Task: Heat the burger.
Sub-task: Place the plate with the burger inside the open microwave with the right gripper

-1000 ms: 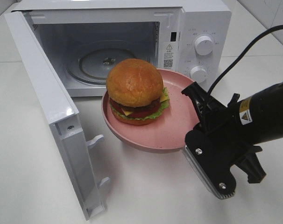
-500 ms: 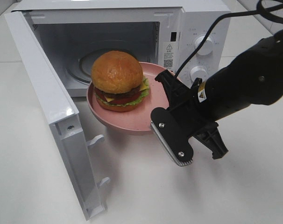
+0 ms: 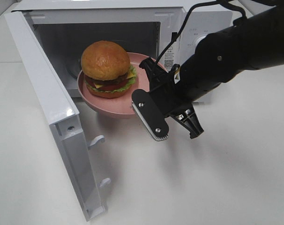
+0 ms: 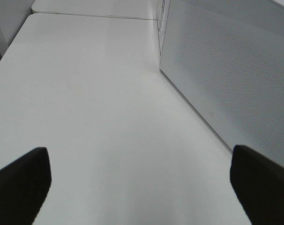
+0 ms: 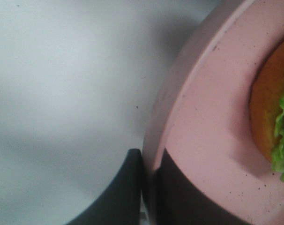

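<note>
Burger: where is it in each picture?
Exterior high: the burger sits on the pink plate at the open microwave, left of centre.
Left wrist: not in it.
Right wrist: only the burger's edge, at the frame's border.
Shared landmark: the pink plate, held by the right gripper.

- White table: carries the microwave.
- White microwave: stands directly on the table.
- Door: swung open at the microwave's left side, over the table.
</note>
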